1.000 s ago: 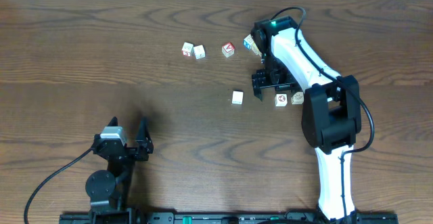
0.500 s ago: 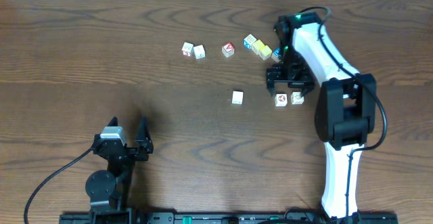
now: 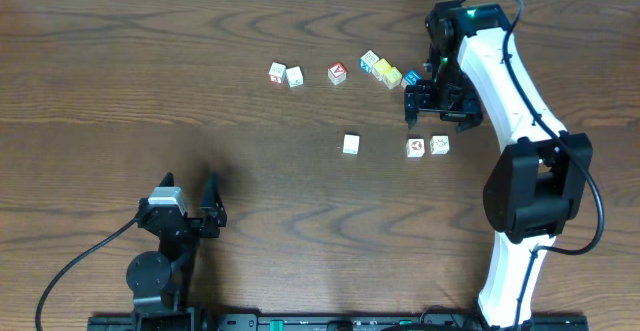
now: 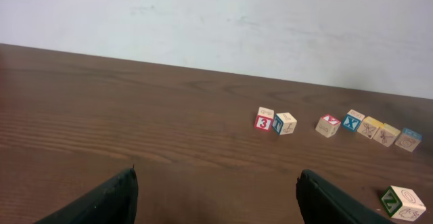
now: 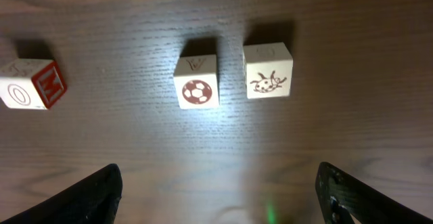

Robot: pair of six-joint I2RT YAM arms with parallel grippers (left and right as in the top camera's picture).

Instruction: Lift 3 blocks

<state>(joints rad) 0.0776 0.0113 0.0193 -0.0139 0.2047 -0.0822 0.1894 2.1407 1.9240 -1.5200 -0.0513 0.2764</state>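
1. Left gripper (image 4: pixel 216 175): spread wide, empty, well apart from everything.
2. Blocks (image 3: pixel 351 144): one alone at centre, two side by side further right. Probably light, rigid, smooth-faced; pinch across opposite flat faces.
3. Right gripper (image 5: pixel 218 172): spread, empty, just beside that pair.

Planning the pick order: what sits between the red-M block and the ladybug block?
The soccer-ball block, close beside the ladybug block and farther from the red-M block, as the right wrist view shows.

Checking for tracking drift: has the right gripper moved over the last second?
Yes. In the overhead view the right gripper shifted rightward, from left of the ladybird block to roughly level with it.
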